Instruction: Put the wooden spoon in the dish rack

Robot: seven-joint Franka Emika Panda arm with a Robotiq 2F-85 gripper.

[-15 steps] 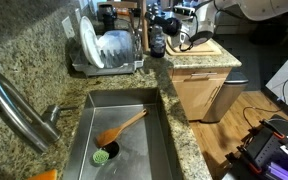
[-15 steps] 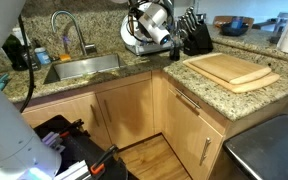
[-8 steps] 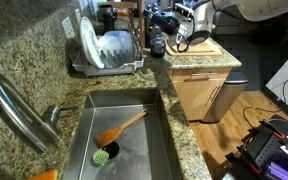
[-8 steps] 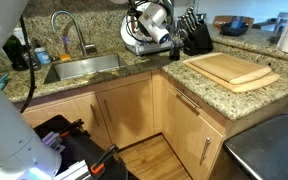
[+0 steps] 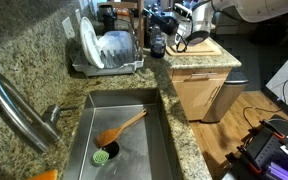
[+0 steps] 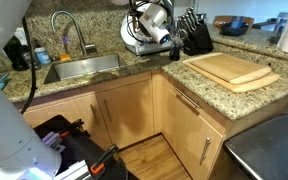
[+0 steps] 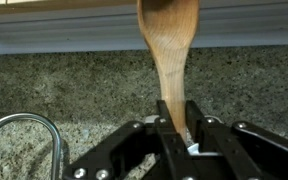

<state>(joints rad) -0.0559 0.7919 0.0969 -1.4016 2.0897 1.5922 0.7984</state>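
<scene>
Spoon [image 7: 169, 50] in claw [image 7: 181, 128], wrist view only

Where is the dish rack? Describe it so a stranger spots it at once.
Follow the granite counter from the sink toward the corner. The dish rack stands there: the only chrome wire frame, holding a white plate upright, beside the knife block.

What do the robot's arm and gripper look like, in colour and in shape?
The arm is covered by smooth, rounded white shells. The gripper is black, built from jointed bar links with small round pivots, and it ends in two narrow fingers. No markings can be read.
</scene>
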